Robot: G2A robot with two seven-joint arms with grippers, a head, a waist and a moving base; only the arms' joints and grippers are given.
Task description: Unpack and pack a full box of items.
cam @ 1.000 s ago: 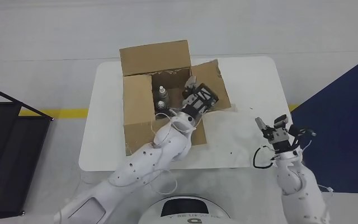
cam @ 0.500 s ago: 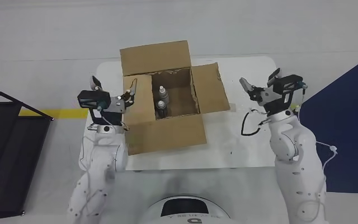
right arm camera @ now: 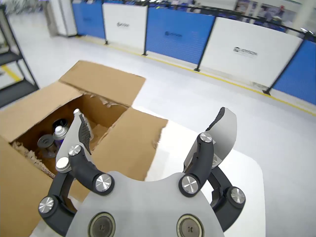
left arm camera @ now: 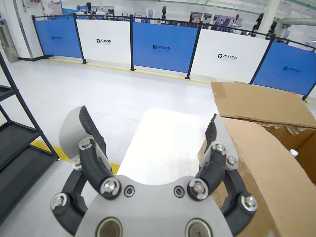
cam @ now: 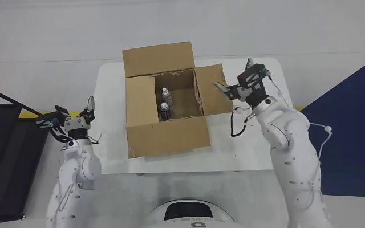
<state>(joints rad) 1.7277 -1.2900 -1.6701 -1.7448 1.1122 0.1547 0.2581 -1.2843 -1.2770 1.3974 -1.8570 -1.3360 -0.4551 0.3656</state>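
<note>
An open cardboard box (cam: pixel 140 102) stands mid-table with its flaps spread. Inside it stand two bottles (cam: pixel 165 100) with pale caps, seen as bottles (right arm camera: pixel 59 132) past one fingertip in the right wrist view. My left gripper (cam: pixel 75 109) hangs open and empty off the table's left edge, apart from the box (left arm camera: pixel 259 149). My right gripper (cam: pixel 234 75) is open and empty just above the outer edge of the box's right flap (right arm camera: pixel 128 134). The left gripper (left arm camera: pixel 148 122) and right gripper (right arm camera: pixel 153 119) both show wide-spread fingers.
The white table (cam: pixel 256 137) has bare surface to the right of and in front of the box. A black shelf rack (cam: pixel 17 148) stands on the floor to the left, close to my left arm. A blue panel (cam: pixel 342 114) is at the right.
My left arm has pulled out of the box and swung left, past the table edge. My right arm has moved from the front right corner up to the box's right flap.
</note>
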